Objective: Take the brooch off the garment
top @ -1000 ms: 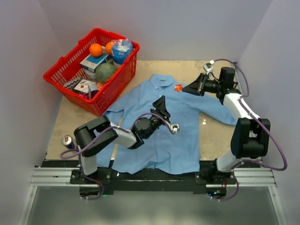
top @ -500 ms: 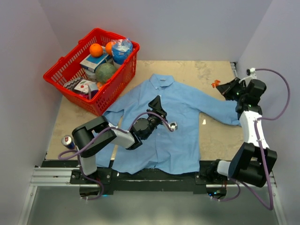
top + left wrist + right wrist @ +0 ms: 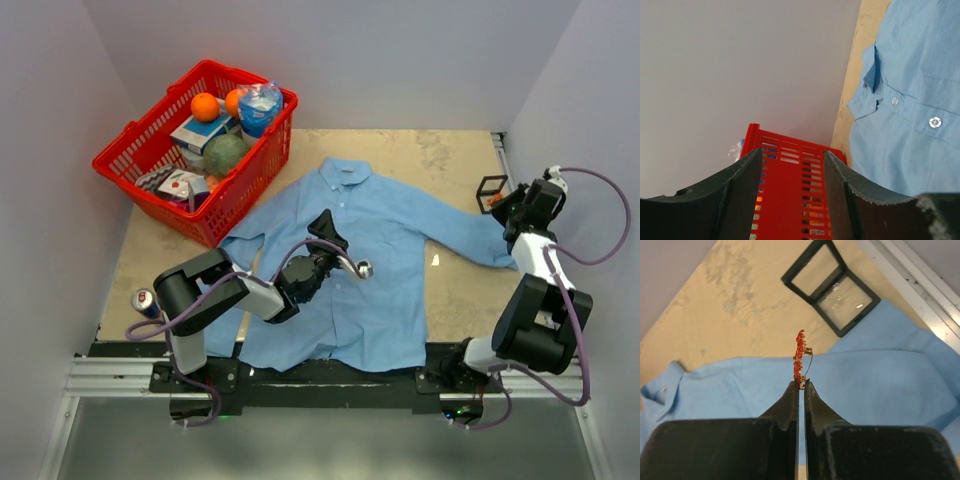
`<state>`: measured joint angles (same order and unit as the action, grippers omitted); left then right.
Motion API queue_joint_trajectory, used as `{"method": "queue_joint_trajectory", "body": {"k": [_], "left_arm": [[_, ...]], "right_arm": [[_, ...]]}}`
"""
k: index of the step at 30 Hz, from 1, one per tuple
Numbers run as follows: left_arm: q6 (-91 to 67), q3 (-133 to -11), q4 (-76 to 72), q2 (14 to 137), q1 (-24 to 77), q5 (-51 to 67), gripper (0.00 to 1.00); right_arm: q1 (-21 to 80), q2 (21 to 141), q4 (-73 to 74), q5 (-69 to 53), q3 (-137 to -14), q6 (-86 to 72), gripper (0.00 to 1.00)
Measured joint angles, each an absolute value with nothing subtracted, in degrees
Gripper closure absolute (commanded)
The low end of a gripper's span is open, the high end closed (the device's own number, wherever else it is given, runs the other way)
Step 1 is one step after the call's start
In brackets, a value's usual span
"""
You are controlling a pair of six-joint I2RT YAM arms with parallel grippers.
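Viewing top external first: light blue long-sleeved collared shirt lies spread flat on the tan counter, collar toward the far wall. Left pincer hovers well above the chest of the shirt. Right pincer is at the counter's right edge, above the sleeve end on that side and just beside a small black-framed open display case. An orange speck shows at its tip, too small to resolve here. Red plastic basket of groceries stands far left; a drink can stands near the left edge.

Left wrist: fingers stand apart, released, gripping nothing. Basket wall shows beyond the gap; shirt collar and button placket lie to the right.

Right wrist: right pincer is clenched on the tiny red-orange flower-shaped brooch, gripped at its lower edge. Brooch stands upright, seen edge-on, with a thin gold pin wire on one side. It is held clear of the fabric; blue sleeve lies behind it, case beyond.
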<state>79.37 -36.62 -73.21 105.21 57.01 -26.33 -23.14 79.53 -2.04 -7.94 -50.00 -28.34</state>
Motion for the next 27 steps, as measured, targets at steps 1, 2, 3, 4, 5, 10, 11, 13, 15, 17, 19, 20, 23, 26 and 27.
{"method": "queue_joint_trajectory", "body": {"k": [1,2,3,4,5,10,11,13,15,17,19,20,23,26,27], "left_arm": [[79.1,-36.5,-73.2,105.2,57.0,-26.7,0.44],[78.9,-36.3,-73.2,105.2,57.0,-27.1,0.44],[78.6,-36.1,-73.2,105.2,57.0,-27.6,0.44],[78.4,-35.8,-73.2,105.2,57.0,-28.0,0.44],[78.2,-35.6,-73.2,105.3,57.0,-28.4,0.44],[77.1,-35.2,-73.2,106.3,57.0,-30.0,0.44],[77.1,-35.2,-73.2,106.6,57.0,-30.2,0.44],[77.0,-35.2,-73.2,107.0,57.0,-30.3,0.44],[77.0,-35.2,-73.2,107.5,57.0,-30.3,0.44],[77.0,-35.2,-73.2,108.0,57.0,-30.5,0.44],[77.0,-35.2,-73.2,108.4,57.0,-30.5,0.44],[77.0,-35.2,-73.2,108.6,57.0,-30.5,0.44],[76.9,-35.2,-73.2,109.1,57.0,-30.5,0.44],[76.9,-35.2,-73.2,109.5,57.0,-30.5,0.44],[76.8,-35.2,-73.2,109.6,57.0,-30.4,0.44]], "right_arm": [[-23.4,80.3,-2.3,-7.0,-50.0,-28.2,1.00],[-23.7,81.3,-2.7,-6.2,-50.0,-28.1,1.00],[-23.9,82.2,-3.2,-5.4,-50.0,-28.0,1.00],[-24.1,83.1,-3.8,-4.9,-50.0,-28.0,1.00],[-24.4,83.9,-4.3,-4.4,-50.0,-28.0,1.00],[-25.5,88.6,-6.5,-3.9,-51.5,-28.4,1.00],[-25.6,89.4,-7.0,-4.0,-51.8,-28.5,1.00],[-25.6,91.2,-8.4,-4.0,-52.8,-28.6,1.00],[-25.6,93.3,-9.7,-4.0,-53.7,-28.8,1.00],[-25.5,95.1,-10.6,-4.0,-54.5,-29.1,1.00],[-25.6,96.7,-11.4,-4.1,-55.4,-29.3,1.00],[-25.6,97.5,-11.8,-4.1,-55.8,-29.4,1.00],[-25.6,99.2,-12.5,-4.0,-56.7,-29.6,1.00],[-25.6,100.6,-13.3,-4.0,-57.6,-29.7,1.00],[-25.6,101.0,-13.6,-4.0,-58.0,-29.9,1.00]]}}
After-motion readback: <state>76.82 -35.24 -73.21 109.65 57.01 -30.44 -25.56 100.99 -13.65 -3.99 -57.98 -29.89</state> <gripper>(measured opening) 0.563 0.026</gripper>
